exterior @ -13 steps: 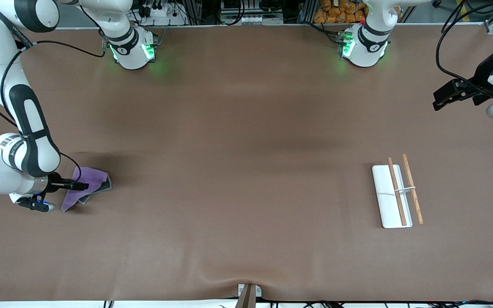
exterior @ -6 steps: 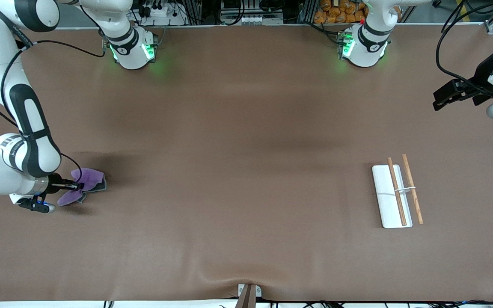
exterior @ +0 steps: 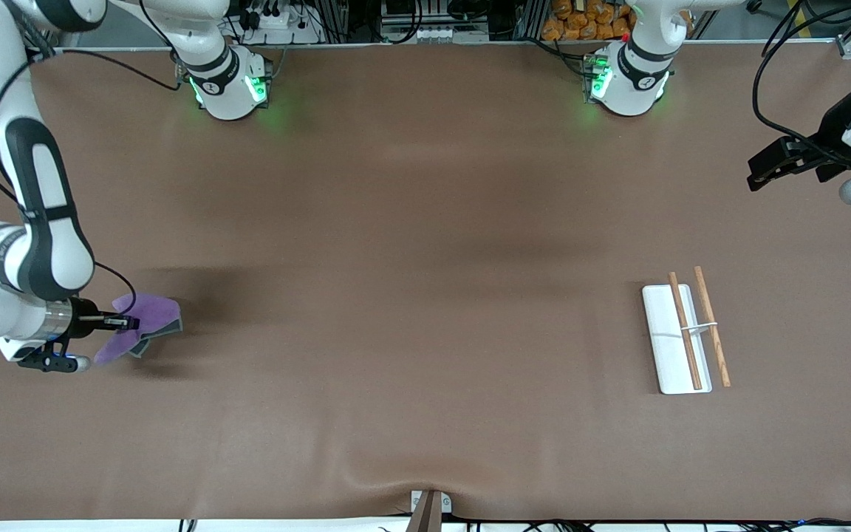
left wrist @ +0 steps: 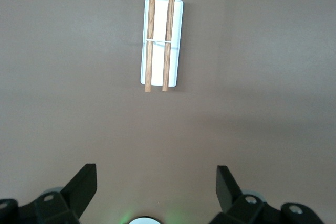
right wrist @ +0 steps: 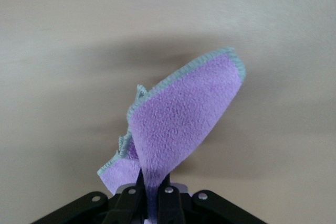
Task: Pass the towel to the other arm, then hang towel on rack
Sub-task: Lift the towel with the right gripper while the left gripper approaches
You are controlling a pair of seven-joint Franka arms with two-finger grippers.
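Observation:
The towel [exterior: 146,318] is lilac with a grey edge, at the right arm's end of the table. My right gripper [exterior: 128,322] is shut on it and holds it bunched, just above the table. In the right wrist view the towel [right wrist: 178,127] rises folded from between the closed fingers [right wrist: 169,203]. The rack [exterior: 680,336] is a white base plate with two wooden rods and a thin crossbar, toward the left arm's end; it also shows in the left wrist view [left wrist: 161,38]. My left gripper [exterior: 765,166] is open and empty, waiting high over the table's end.
The brown table mat [exterior: 425,295] covers the table. The two arm bases [exterior: 230,85] stand at the edge farthest from the front camera. A small bracket [exterior: 429,506] sits at the nearest edge.
My right gripper closed on the towel, bunched it up and lifted it slightly, drawing back toward the right arm's end. The left arm has not moved.

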